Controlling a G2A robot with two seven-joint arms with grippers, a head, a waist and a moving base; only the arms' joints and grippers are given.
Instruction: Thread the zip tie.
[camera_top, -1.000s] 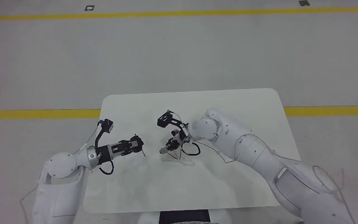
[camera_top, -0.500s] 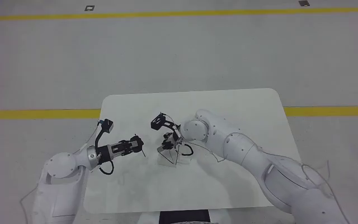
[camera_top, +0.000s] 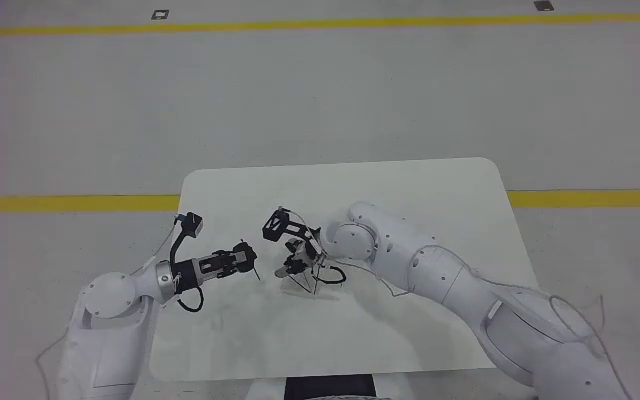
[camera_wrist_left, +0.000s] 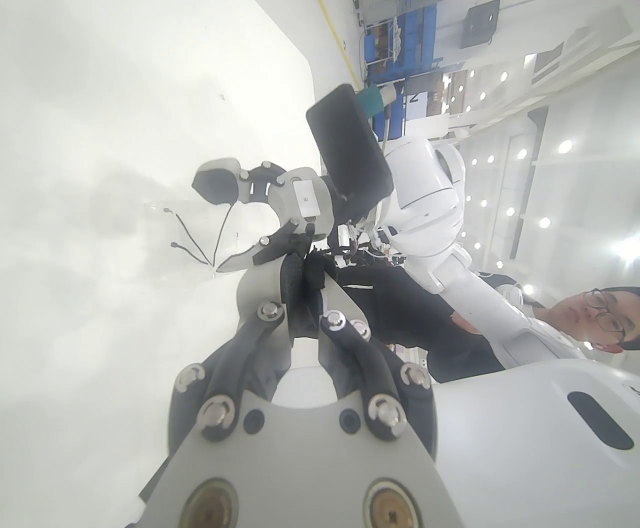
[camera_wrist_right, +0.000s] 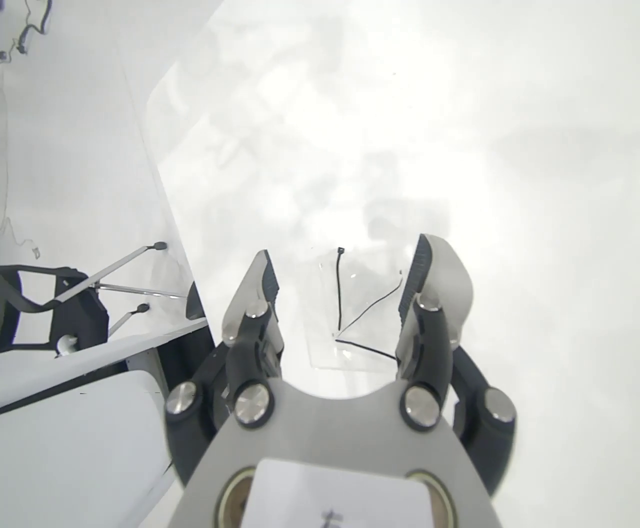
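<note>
i see bright, even overhead light. the white table, centre of the top view, glares; ceiling lamps flare, and wrist views bend at the edges.

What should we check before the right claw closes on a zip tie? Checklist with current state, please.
1. Right claw open: ok.
2. Thin black zip ties lying between its fingers: ok.
3. Ties resting on the clear plastic sheet on the white table: ok.
4. Left claw apart from the right claw: ok.
5. Left claw empty: cannot tell; it is shut.
</note>
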